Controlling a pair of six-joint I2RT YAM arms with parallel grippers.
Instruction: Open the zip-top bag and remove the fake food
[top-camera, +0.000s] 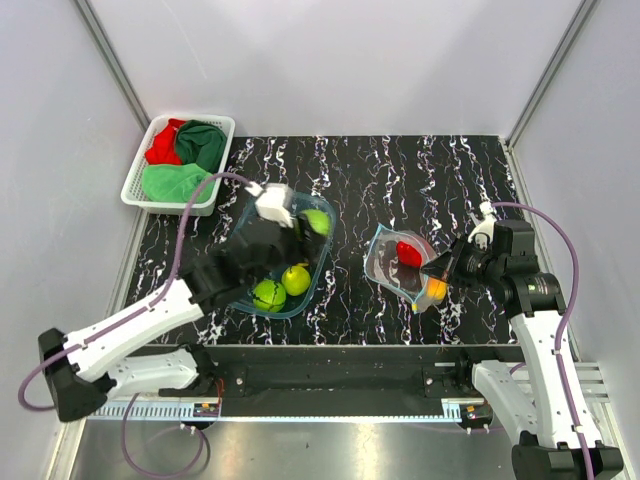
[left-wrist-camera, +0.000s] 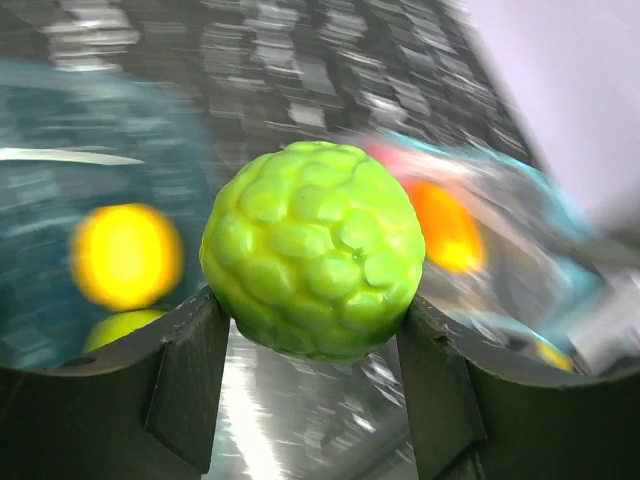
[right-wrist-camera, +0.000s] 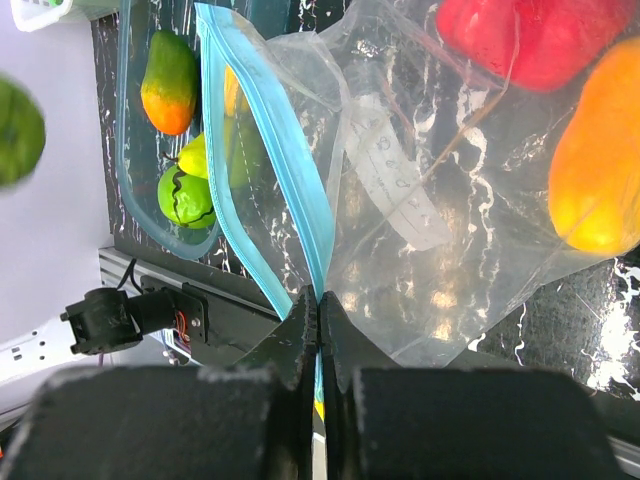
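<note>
The clear zip-top bag (top-camera: 400, 265) with a teal zip strip (right-wrist-camera: 262, 180) lies on the black marbled table, its mouth open. A red piece (right-wrist-camera: 530, 40) and an orange-yellow piece (right-wrist-camera: 598, 170) of fake food are still inside it. My right gripper (right-wrist-camera: 319, 305) is shut on the bag's zip edge at its right side. My left gripper (left-wrist-camera: 312, 335) is shut on a bumpy green fruit (left-wrist-camera: 312, 262) and holds it above the blue tub (top-camera: 318, 268). In the top view this fruit (top-camera: 316, 221) shows over the tub's far end.
The translucent blue tub holds several fruits: green ones (top-camera: 268, 294), a yellow-green one (top-camera: 296, 279) and a green-orange mango (right-wrist-camera: 168, 80). A white basket (top-camera: 138, 182) with red and green cloths stands at the table's far left corner. White walls enclose the table.
</note>
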